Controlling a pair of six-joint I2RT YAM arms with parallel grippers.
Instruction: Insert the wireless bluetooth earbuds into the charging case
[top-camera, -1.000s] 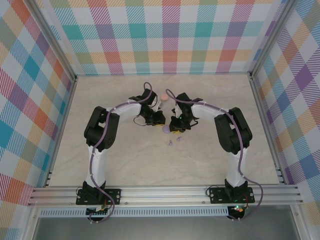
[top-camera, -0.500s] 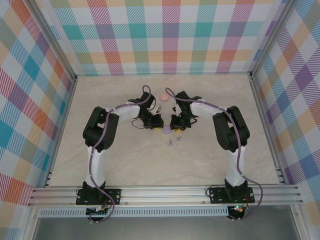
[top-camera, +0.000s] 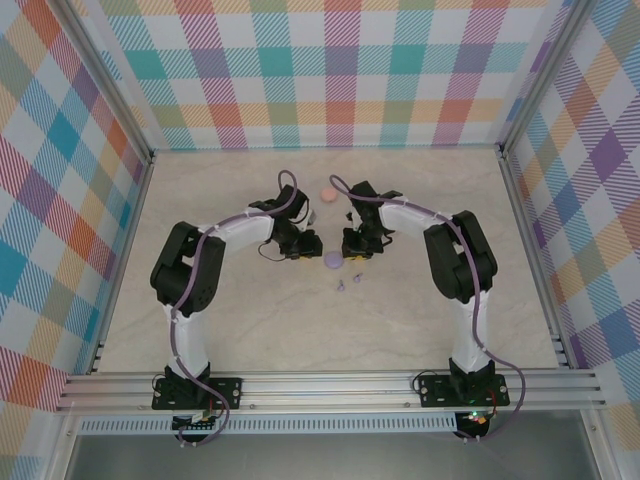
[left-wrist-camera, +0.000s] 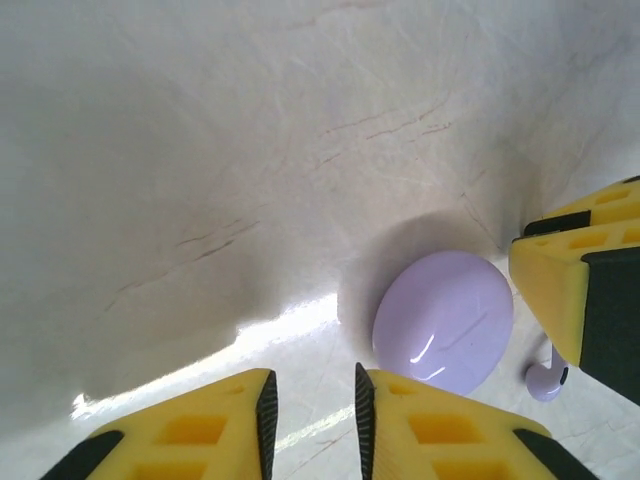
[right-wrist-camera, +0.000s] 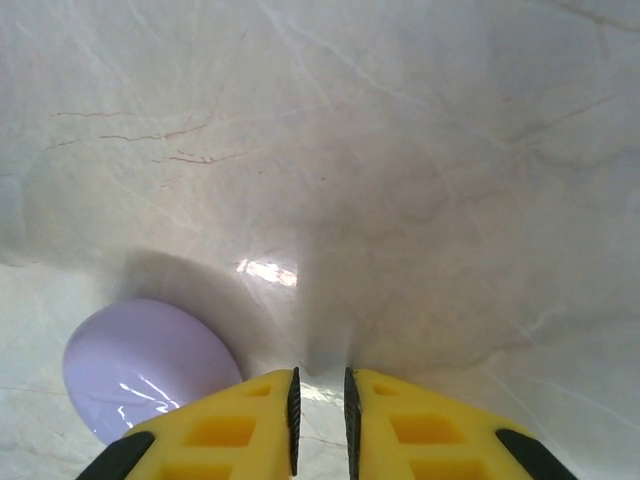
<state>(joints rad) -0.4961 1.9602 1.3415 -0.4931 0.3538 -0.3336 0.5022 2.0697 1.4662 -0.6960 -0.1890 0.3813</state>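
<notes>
While the lilac charging case (left-wrist-camera: 443, 320) lies on the marble-patterned table (left-wrist-camera: 200, 150) with its lid apparently shut, no earbud can be seated. The step in hand is judged to be opening or steadying the case.

Current state:
- The left gripper (left-wrist-camera: 312, 400) hangs just beside the case, jaws narrowly parted with nothing between them.
- The right gripper (right-wrist-camera: 320, 405) hangs just beside the case on the opposite side, jaws all but closed and empty.
- Two lilac earbuds (top-camera: 341, 287) lie loose on the table near the case, toward the arm bases. In the left wrist view one of them sits just beside a fingertip of the right gripper.
- A pink disc (top-camera: 327, 193) rests farther back, apart from the case.

Probable faults:
- Case skid. The shell is smooth, rounded and glossy, so a fingertip pressing off-centre would likely squirt it sideways across the slick table.
- Earbud displacement. Any sideways move of the right gripper may flick the adjacent earbud out of reach, since the piece is tiny and light.
- Finger collision. Both grippers crowd the same small object, so uncoordinated closing could bring their fingers into contact.
- Failed lid opening. Narrow jaws offer little purchase on a thin seam
</notes>
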